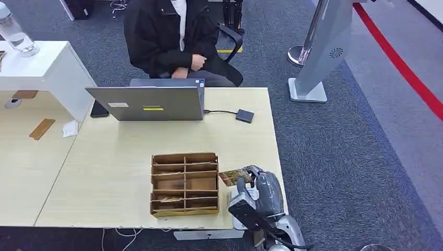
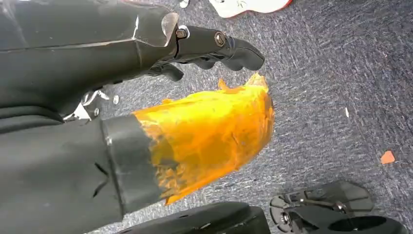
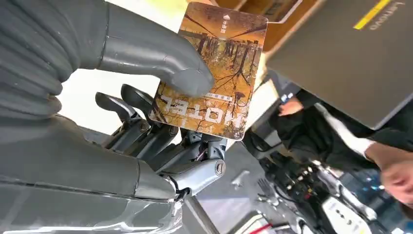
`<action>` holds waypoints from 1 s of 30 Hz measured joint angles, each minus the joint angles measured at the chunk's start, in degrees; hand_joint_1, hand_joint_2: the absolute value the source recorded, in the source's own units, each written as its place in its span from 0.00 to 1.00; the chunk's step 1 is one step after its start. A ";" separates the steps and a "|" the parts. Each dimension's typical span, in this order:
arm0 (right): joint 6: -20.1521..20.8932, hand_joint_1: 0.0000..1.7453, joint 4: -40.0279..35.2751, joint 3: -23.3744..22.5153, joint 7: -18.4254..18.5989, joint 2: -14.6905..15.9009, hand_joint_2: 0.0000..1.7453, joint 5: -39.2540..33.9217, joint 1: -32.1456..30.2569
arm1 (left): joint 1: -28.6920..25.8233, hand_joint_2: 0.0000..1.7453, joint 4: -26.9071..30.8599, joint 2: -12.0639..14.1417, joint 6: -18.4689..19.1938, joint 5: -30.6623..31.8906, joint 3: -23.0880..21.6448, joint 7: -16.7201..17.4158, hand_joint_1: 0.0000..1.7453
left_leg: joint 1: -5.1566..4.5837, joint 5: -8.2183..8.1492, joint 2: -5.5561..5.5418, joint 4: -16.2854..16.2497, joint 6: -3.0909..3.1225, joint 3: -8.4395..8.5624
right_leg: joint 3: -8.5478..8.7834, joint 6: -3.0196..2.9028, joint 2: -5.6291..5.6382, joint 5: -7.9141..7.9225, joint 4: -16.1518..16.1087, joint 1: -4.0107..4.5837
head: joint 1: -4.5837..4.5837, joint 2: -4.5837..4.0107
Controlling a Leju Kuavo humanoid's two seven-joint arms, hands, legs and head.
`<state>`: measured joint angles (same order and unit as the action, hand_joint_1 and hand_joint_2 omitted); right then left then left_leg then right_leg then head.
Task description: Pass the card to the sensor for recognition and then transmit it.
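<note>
My right hand hovers at the table's front right corner, just right of the wooden organizer. It pinches a hotel card printed with autumn trees, which juts toward the organizer's top right corner. In the right wrist view the thumb presses the card against the dark fingers. The sensor, a white device, lies on the table under my right hand. My left hand hangs over the carpet and holds nothing.
A person in a dark jacket sits behind the laptop. A white shelf with a water bottle stands at the back left, and a dark phone lies beside the laptop. A grey stand rises on the carpet to the right.
</note>
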<state>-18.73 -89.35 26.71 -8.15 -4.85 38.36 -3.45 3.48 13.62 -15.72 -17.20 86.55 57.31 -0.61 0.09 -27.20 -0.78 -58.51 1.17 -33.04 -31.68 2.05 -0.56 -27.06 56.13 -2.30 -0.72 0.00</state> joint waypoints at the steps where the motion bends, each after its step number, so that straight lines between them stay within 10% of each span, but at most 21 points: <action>1: 0.19 1.00 0.09 -0.04 0.20 0.00 1.00 -0.02 -0.05 | -0.01 0.00 0.00 0.00 0.00 0.00 0.00 0.00 0.00 | 0.00 0.00 0.00 0.00 0.00 0.00 | 0.00 0.00 0.00 0.00 0.00 0.00 | 0.00 0.00; 30: 2.05 1.00 2.88 -0.48 2.36 0.15 1.00 -0.59 -0.66 | -0.09 0.00 -0.02 0.02 -0.02 -0.46 0.31 -0.07 0.00 | 0.00 0.00 0.00 0.00 0.00 0.00 | 0.00 0.00 0.00 0.00 0.00 0.00 | 0.00 0.00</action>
<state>-16.68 -86.47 26.23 -5.79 -4.70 37.77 -4.11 3.39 13.60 -15.69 -17.22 86.10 57.62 -0.68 0.08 -27.21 -0.78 -58.51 1.17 -33.04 -31.68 2.05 -0.56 -27.06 56.13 -2.30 -0.72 0.00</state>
